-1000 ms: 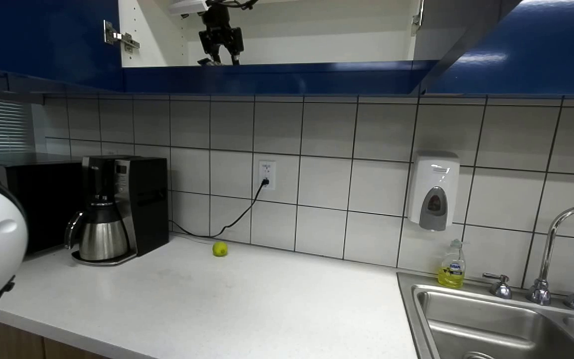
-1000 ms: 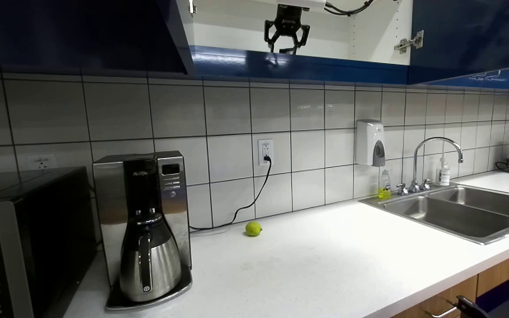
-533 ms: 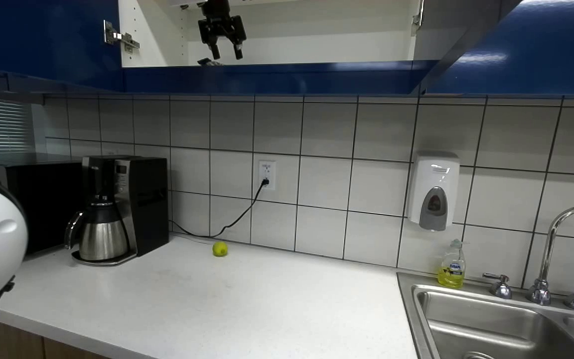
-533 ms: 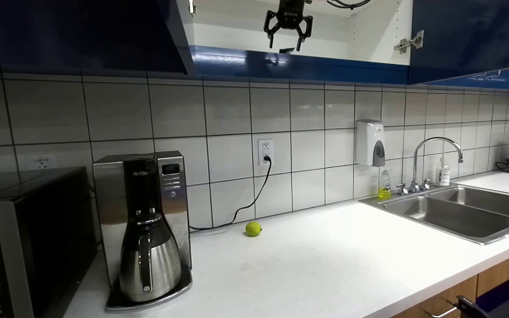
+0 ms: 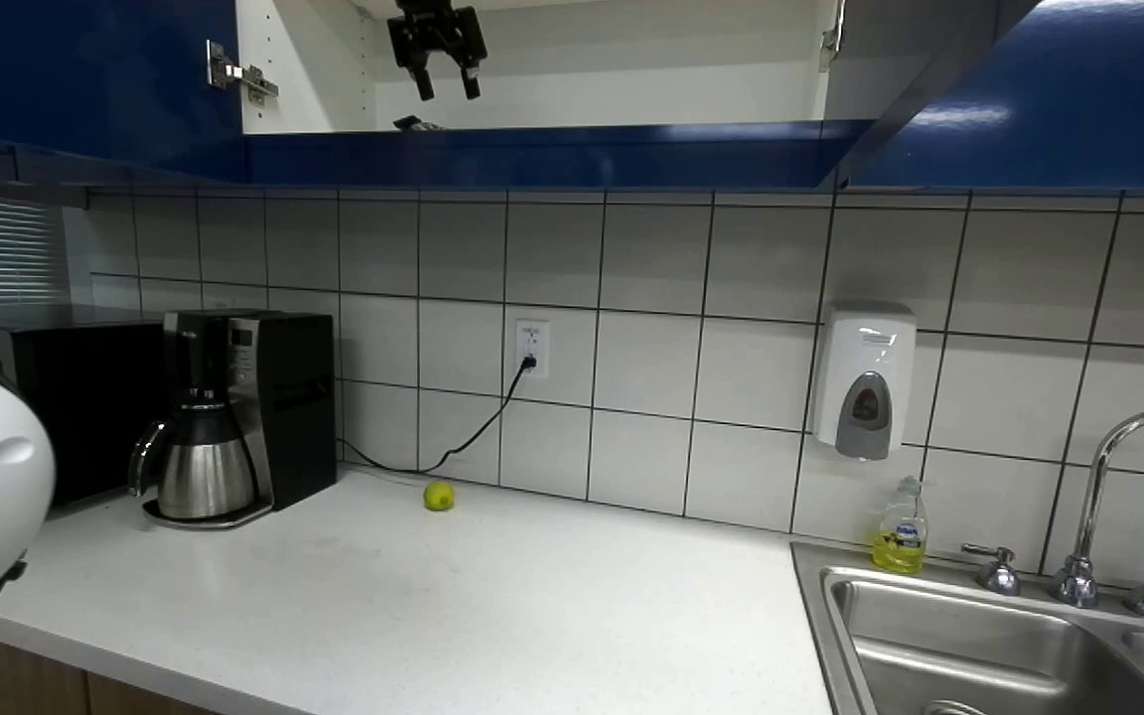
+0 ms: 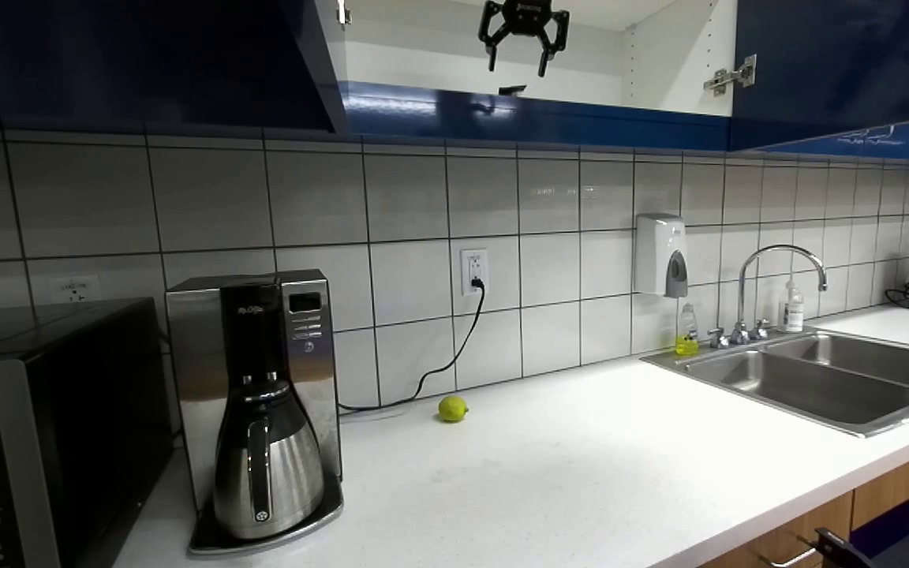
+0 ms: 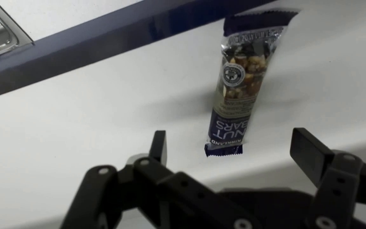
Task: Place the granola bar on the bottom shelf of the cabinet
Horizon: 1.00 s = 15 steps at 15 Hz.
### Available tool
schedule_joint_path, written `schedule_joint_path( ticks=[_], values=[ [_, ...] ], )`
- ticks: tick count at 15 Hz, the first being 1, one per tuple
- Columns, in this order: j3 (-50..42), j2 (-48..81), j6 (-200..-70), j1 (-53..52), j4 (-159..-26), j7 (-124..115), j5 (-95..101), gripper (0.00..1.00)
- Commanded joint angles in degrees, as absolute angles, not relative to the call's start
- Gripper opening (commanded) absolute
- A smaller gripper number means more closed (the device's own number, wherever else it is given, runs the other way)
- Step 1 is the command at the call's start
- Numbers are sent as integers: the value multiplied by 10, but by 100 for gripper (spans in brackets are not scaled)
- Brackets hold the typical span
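Note:
The granola bar (image 7: 238,92), a nut bar in a dark blue and clear wrapper with white lettering, lies flat on the white bottom shelf (image 7: 106,105) of the cabinet in the wrist view. Its upper end lies near the blue front edge. In both exterior views only a small dark part of the bar (image 5: 418,124) (image 6: 512,91) shows above that edge; the shelf surface is hidden there. My gripper (image 5: 449,91) (image 6: 517,69) is open and empty above the bar, not touching it. In the wrist view the fingers (image 7: 230,149) stand wide apart, on either side of the bar's lower end.
The cabinet's blue front edge (image 5: 552,154) runs below the opening, with open blue doors (image 5: 85,79) (image 6: 841,71) beside it. Below, a coffee maker (image 6: 265,410), a yellow-green lime (image 6: 452,409) and a sink (image 6: 817,379) are on the counter.
My gripper has risen from shelf level, up and away from the bar. The fingers look slightly wider apart than one second ago. The bar has stayed on the shelf.

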<state>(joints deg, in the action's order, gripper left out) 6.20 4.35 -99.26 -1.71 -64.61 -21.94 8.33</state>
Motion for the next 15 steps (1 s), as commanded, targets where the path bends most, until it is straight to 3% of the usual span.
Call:
schedule_joint_path(
  ticks=[1,15],
  values=[
    [60,-20,-1013,-13,-729,-213,76,100],
    [52,-304,-1179,-15,-1134,-176,67,100]
  ],
)
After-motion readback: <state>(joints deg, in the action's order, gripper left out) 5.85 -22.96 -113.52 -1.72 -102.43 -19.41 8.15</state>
